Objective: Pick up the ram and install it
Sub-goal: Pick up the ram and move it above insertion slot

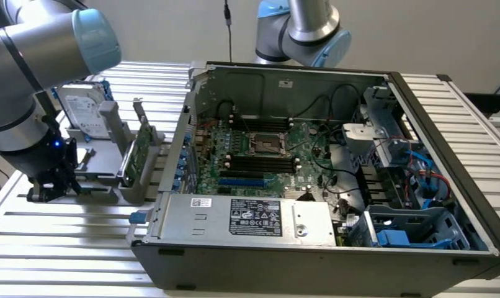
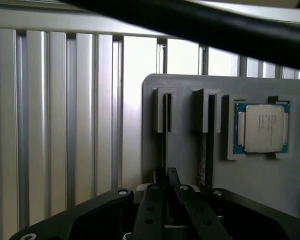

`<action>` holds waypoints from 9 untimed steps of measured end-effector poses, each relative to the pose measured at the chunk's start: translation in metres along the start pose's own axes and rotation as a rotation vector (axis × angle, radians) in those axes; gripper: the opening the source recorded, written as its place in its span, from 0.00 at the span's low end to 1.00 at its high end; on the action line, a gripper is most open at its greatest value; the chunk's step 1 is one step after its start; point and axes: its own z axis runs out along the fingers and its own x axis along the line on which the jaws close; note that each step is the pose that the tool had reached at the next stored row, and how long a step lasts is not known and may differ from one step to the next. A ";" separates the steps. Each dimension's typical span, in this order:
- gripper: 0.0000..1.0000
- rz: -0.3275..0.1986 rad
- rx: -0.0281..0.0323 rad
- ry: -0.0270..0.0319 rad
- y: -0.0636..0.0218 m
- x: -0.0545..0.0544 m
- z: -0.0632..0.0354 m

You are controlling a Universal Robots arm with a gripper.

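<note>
The ram [image 2: 165,145] shows edge-on in the wrist view as a thin, dark, straight strip, standing on its long edge in a narrow slot of a gray holder [image 2: 185,155]. Its faces and chips are turned away, so only the slim edge can be made out. A second stick [image 2: 203,155] of the same kind stands in the neighbouring slot, its edge slightly greenish and speckled. Both slots are cut into blocky, matte gray posts. Just beside them a square silver processor chip [image 2: 262,127] lies flat in a blue-rimmed recess.

The gripper [image 2: 168,175], made of black metal links with round bolt heads, sits directly in line with the ram, at the end of the strip away from the slotted post. It is closed, but whether it holds the ram cannot be told.

In the exterior view the gripper [image 1: 51,186] hangs low over the holder's [image 1: 101,167] end, at the exterior view's left of the open computer case [image 1: 316,261]. Everything rests on a ribbed aluminium table [image 1: 68,236].
</note>
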 end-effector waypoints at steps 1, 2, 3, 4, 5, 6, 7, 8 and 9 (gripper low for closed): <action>0.14 0.003 -0.0009 -0.0003 -0.0001 0.000 0.0000; 0.14 0.007 -0.0022 -0.0005 -0.0002 0.000 0.0000; 0.14 0.011 -0.0035 -0.0007 -0.0003 0.000 0.0000; 0.14 0.015 -0.0046 -0.0010 -0.0004 0.000 0.0000; 0.14 0.019 -0.0056 -0.0012 -0.0005 0.000 0.0000; 0.14 0.023 -0.0068 -0.0014 -0.0006 0.000 0.0000; 0.14 0.028 -0.0084 -0.0017 -0.0007 0.000 0.0000; 0.14 0.032 -0.0099 -0.0019 -0.0009 0.000 -0.0001; 0.14 0.036 -0.0114 -0.0018 -0.0011 0.000 -0.0002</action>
